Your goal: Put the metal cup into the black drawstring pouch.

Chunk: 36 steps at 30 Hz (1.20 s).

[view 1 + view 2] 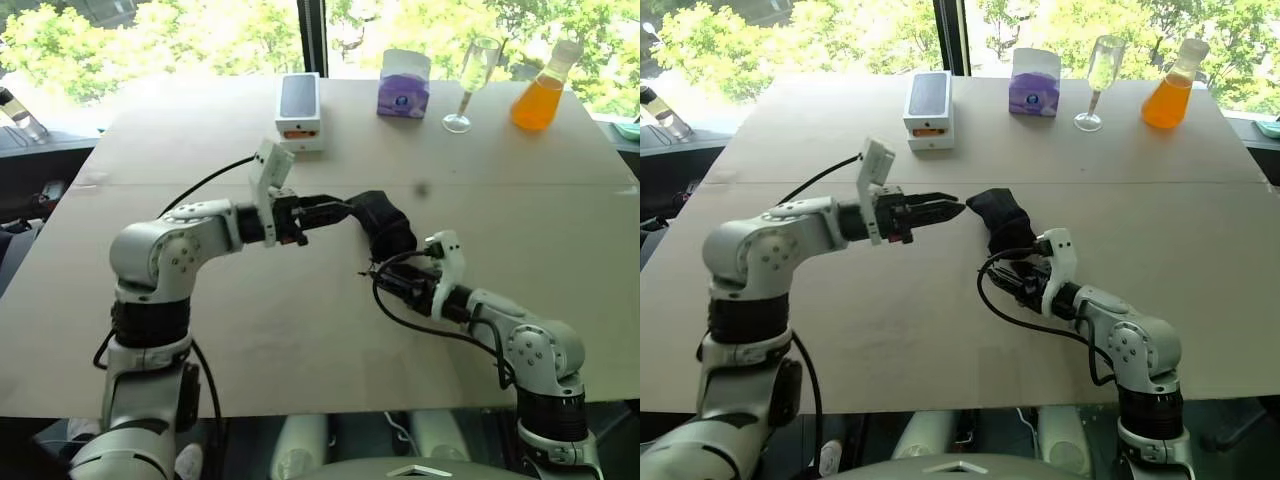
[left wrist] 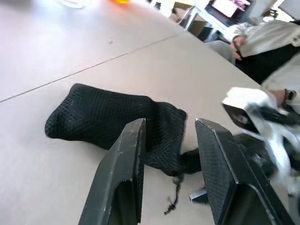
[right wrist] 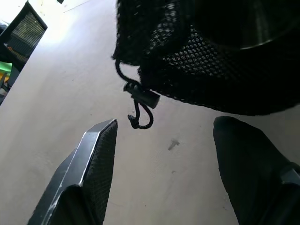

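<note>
The black drawstring pouch lies on the table's middle, a bulging mesh bag with its cord and toggle trailing at the gathered end. Inside its mouth a dull grey curved rim shows, apparently the metal cup. My left gripper points at the pouch from the left. It hovers just short of the fabric, open, with nothing between its fingers. My right gripper sits just in front of the pouch's cord end. It is open wide, and the fingers hold nothing.
Along the table's far edge stand a white box with a black top, a purple tissue box, a clear wine glass and an orange flask. A seated person is beyond the table.
</note>
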### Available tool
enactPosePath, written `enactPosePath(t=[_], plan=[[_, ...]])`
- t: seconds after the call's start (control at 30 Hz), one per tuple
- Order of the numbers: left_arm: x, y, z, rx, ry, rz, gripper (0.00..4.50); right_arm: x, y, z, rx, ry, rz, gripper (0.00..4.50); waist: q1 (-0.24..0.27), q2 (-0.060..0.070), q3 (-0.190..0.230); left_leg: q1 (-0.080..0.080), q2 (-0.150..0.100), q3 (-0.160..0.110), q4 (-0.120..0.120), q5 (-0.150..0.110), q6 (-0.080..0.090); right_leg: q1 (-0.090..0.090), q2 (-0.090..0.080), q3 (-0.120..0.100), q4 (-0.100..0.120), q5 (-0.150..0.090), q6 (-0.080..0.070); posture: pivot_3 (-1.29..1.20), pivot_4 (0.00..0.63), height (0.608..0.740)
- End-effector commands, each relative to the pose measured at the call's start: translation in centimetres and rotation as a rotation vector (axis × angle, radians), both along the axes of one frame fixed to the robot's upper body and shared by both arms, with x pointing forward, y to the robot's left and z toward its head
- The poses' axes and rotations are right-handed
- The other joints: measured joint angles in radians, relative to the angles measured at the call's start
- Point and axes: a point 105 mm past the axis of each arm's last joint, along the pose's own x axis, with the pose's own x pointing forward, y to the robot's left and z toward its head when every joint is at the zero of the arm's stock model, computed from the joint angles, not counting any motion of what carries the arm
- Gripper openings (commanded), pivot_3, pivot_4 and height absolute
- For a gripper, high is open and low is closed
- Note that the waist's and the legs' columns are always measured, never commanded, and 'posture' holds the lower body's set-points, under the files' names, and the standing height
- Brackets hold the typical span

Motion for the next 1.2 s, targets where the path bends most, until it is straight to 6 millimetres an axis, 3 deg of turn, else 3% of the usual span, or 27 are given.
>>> enactPosePath(t=[0.03,0.23,0.4,0.57,0.77,0.9,1.03,1.2], plan=[[-2.7,1.4,1.8,-0.014,-0.148,-0.158,1.69,-0.4,-0.1,1.2,0.077,-0.018,-0.01,3.24,0.005,0.001,0.0,-0.001,0.0,0.0,0.0,0.0,0.0,-0.001,0.0,0.0,0.0,0.0,0.0,0.0,0.15,0.737],[-5.0,4.3,0.2,0.091,-0.18,-0.249,1.69,-1.2,0.7,1.2,0.102,0.008,0.019,3.24,0.005,0.002,0.001,-0.005,-0.001,-0.002,0.001,0.0,0.0,-0.003,-0.001,-0.002,-0.001,0.0,0.0,0.0,0.15,0.737],[-6.3,5.8,-1.2,0.161,-0.153,-0.255,1.69,-1.6,1.5,0.0,-0.003,-0.001,0.071,3.24,0.003,0.003,0.001,-0.006,0.0,-0.001,0.001,0.0,0.0,-0.005,0.0,-0.002,0.0,0.0,0.0,0.0,0.15,0.737],[-6.6,6.1,-1.9,0.164,-0.136,-0.214,1.69,-1.7,1.9,-1.4,-0.133,-0.03,0.109,3.24,0.003,0.002,0.001,-0.006,0.0,0.0,0.001,0.0,0.001,-0.005,0.0,-0.001,0.0,0.0,0.0,0.0,0.15,0.737],[-6.8,6.0,-3.0,0.197,-0.13,-0.177,1.69,-1.3,2.7,-1.6,-0.131,-0.051,0.119,3.24,0.0,0.002,0.001,-0.005,0.002,0.001,0.001,0.0,0.0,-0.005,0.002,0.0,0.0,0.0,0.0,0.0,0.15,0.737],[-6.2,5.0,-3.7,0.198,-0.119,-0.133,1.69,-0.6,2.7,-1.8,-0.143,-0.075,0.073,3.24,0.0,0.001,0.0,-0.004,0.004,0.002,0.001,0.0,0.0,-0.005,0.004,0.002,0.0,0.0,0.0,0.0,0.15,0.737],[-5.0,3.5,-3.7,0.147,-0.092,-0.097,1.69,0.7,2.2,-0.1,-0.053,-0.114,0.011,3.24,0.001,0.0,0.0,-0.003,0.006,0.002,0.002,0.0,0.0,-0.004,0.005,0.002,0.001,0.001,-0.002,0.0,0.15,0.737],[-0.4,-0.9,-3.4,0.077,-0.004,-0.055,1.69,1.1,1.0,0.5,-0.092,-0.151,0.015,3.24,0.029,0.0,0.0,-0.005,0.006,0.0,0.006,0.002,-0.003,-0.004,0.007,0.0,0.002,0.002,-0.002,0.0,0.15,0.737]])
